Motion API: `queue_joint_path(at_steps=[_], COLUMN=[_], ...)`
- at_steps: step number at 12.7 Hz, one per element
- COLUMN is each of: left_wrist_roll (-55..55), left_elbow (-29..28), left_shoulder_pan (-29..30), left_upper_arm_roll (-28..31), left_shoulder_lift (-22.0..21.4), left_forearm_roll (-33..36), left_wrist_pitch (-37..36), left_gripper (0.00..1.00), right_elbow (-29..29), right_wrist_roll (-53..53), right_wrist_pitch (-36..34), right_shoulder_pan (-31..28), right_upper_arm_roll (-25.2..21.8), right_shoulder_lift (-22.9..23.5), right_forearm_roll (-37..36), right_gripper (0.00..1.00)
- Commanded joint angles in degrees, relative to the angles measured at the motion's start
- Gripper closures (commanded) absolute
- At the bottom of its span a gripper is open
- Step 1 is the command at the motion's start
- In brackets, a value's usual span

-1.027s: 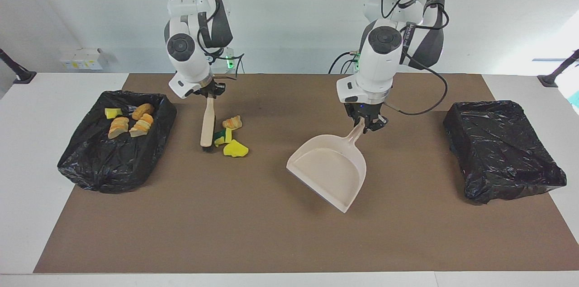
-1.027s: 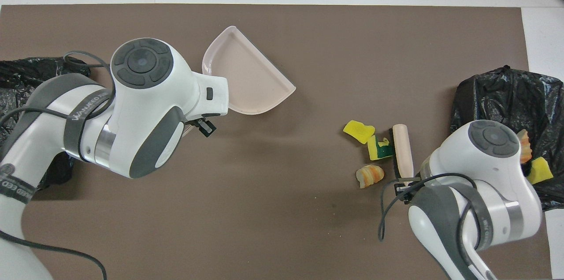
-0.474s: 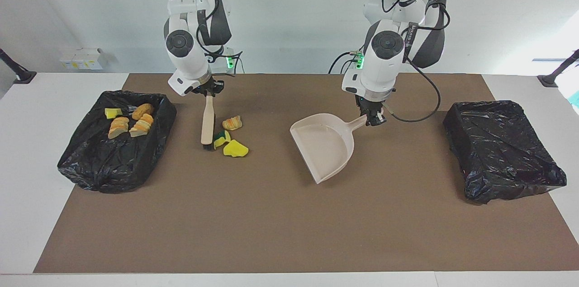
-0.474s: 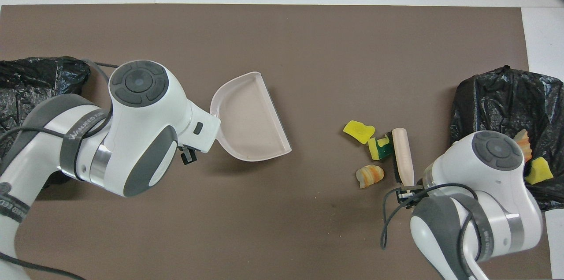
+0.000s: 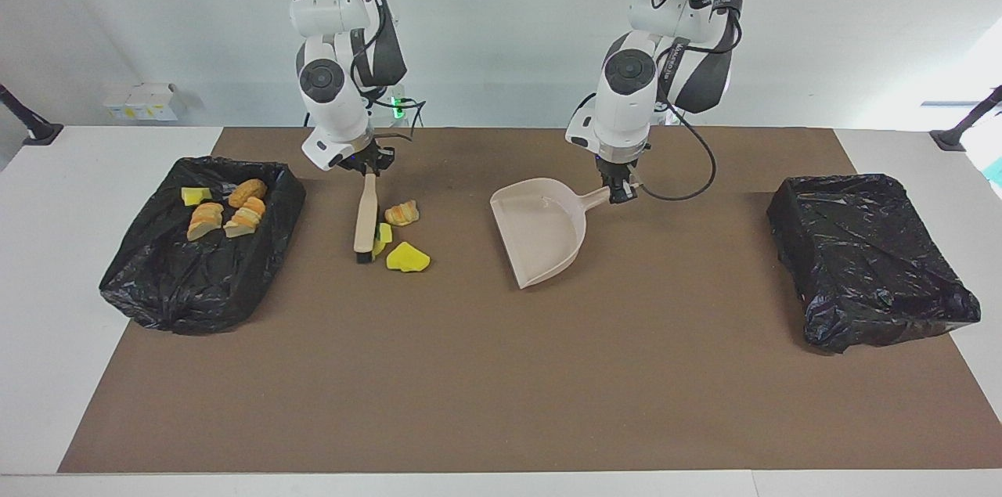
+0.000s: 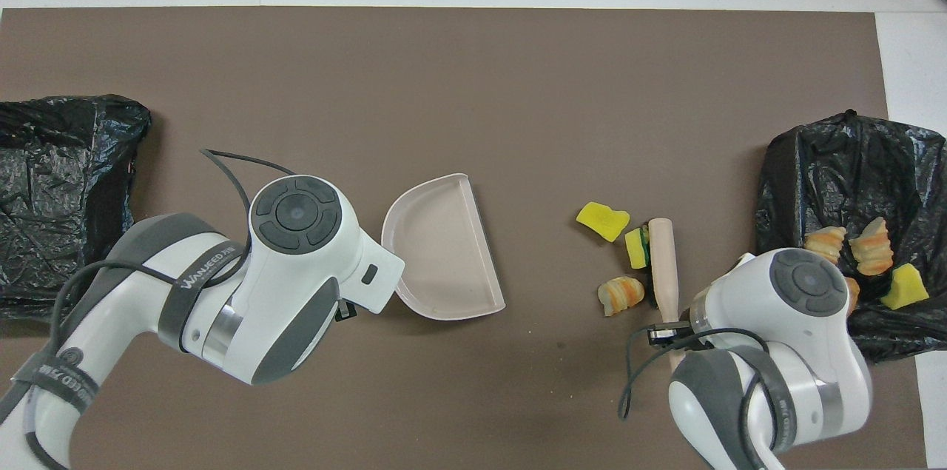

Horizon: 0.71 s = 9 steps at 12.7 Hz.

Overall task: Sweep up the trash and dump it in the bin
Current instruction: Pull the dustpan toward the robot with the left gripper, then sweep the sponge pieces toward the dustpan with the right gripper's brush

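Observation:
Three scraps of trash lie on the brown mat: a yellow sponge chunk (image 5: 407, 257) (image 6: 602, 220), a green-and-yellow sponge (image 5: 383, 236) (image 6: 635, 248) and an orange-tan bread piece (image 5: 401, 212) (image 6: 621, 294). My right gripper (image 5: 368, 167) is shut on the handle of the beige brush (image 5: 364, 219) (image 6: 664, 263), whose bristle end stands against the green-and-yellow sponge. My left gripper (image 5: 618, 192) is shut on the handle of the beige dustpan (image 5: 540, 239) (image 6: 444, 255). The pan sits low at the mat, its open lip facing the scraps. In the overhead view the left gripper is hidden under its arm.
A black-lined bin (image 5: 196, 301) (image 6: 828, 159) at the right arm's end of the table holds several bread and sponge scraps (image 5: 227, 211). A second black-lined bin (image 5: 884, 325) (image 6: 59, 181) stands at the left arm's end with nothing showing in it.
My left arm has brought the dustpan down, nearer to the robots and toward the scraps, turning its lip to face them. The brush has shifted slightly against the green-and-yellow sponge.

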Motion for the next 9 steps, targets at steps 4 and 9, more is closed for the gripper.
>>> queue_joint_path(at_steps=[4,9], left_wrist_roll=[-1.43,-2.31], left_elbow=[-6.15,-6.15], left_shoulder_pan=[-1.34,-1.26], left_upper_arm_roll=[0.64,0.64], left_shoulder_lift=[-2.33,-2.24], left_forearm_roll=[1.11,1.02], left_wrist_pitch=[4.75,5.02], left_gripper=[1.00,1.00], right_elbow=[3.78,14.49], right_wrist_roll=[9.92,17.58], right_wrist_pitch=[2.37,2.28], right_shoulder_pan=[6.09,15.15], right_upper_arm_roll=[0.41,0.41], right_shoulder_lift=[4.13,13.09], right_forearm_roll=[3.59,8.94], right_gripper=[1.00,1.00])
